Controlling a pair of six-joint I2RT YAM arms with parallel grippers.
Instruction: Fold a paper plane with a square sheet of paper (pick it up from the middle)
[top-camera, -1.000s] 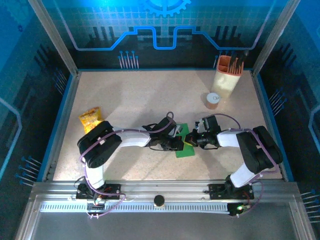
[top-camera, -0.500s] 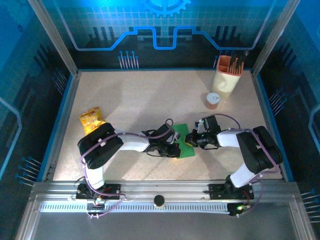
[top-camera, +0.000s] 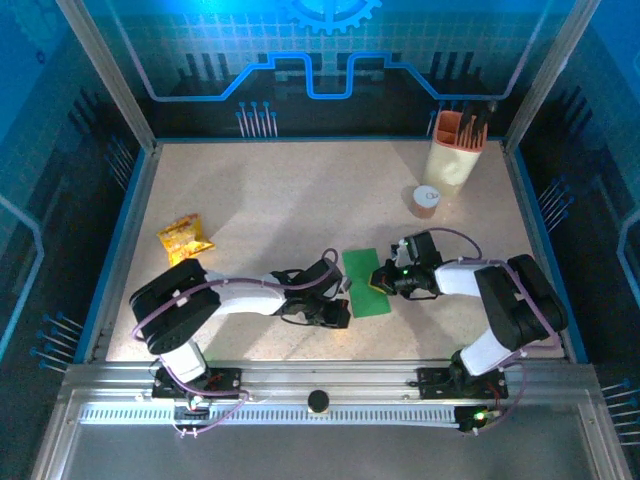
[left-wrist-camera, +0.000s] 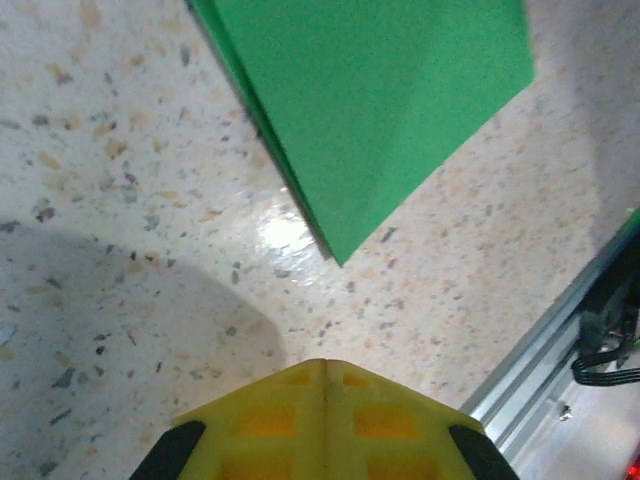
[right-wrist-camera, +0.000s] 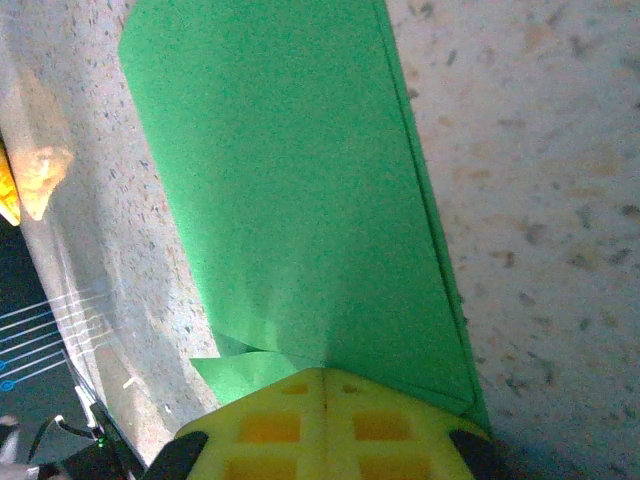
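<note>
In the top view we see the square sheet of paper (top-camera: 364, 283), folded to a narrow green rectangle, lying flat on the speckled table (top-camera: 280, 200) just right of the frame's centre. It runs from upper left to lower right, between the two arms. The right gripper (top-camera: 380, 281) sits at the paper's right long edge, about midway along it, and touches it. The left gripper (top-camera: 342, 307) lies low on the table just beside the paper's lower left corner, apart from it.

The left wrist view makes that gap plain. The paper (left-wrist-camera: 380, 110) fills the upper middle of the frame with one corner pointing down, and bare table separates that corner from the left gripper (left-wrist-camera: 325, 375). Its yellow fingers meet along a thin seam, closed with nothing between them. This view also shows stacked layers along the paper's left edge, and an aluminium rail (left-wrist-camera: 540, 370) at the lower right.

In the right wrist view, the paper (right-wrist-camera: 290, 190) runs from the top of the frame down to the right gripper (right-wrist-camera: 325, 380). Its yellow fingers are likewise pressed together, and their tips rest on the paper's near end. We cannot tell whether any layer is pinched. A small green flap (right-wrist-camera: 235, 370) sticks out at the lower left beside the fingers, a detail the top view does not resolve.

The top view also shows a yellow-orange snack packet (top-camera: 185, 238) at the left, and a cream holder (top-camera: 455, 150) and a small cup (top-camera: 426, 200) at the upper right.
</note>
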